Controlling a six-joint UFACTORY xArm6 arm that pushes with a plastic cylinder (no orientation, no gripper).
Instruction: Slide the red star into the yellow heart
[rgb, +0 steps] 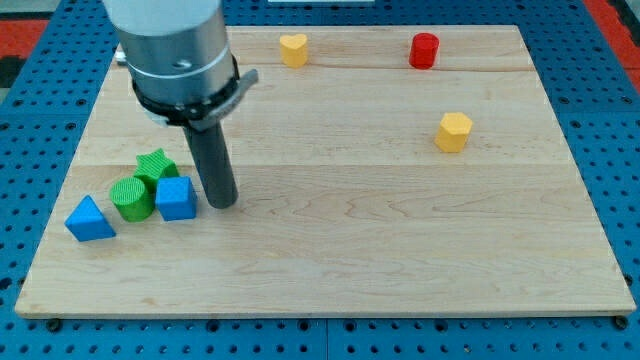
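Small red plastic block, star shape unclear, hidden behind my arm, sits on the wooden board (350, 260); the yellow plastic heart (293, 48) sits at twelve. My tip (222, 203), a bare rod with no pincer, stands at eight o'clock beside a blue cube (176, 198). The red block is probably light, rigid and quick to slide: push its nine o'clock face.

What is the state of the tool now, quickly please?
Tool: a plain dark rod, no jaws, holding nothing. My tip rests on the wooden board, just right of the blue cube block; contact cannot be told.
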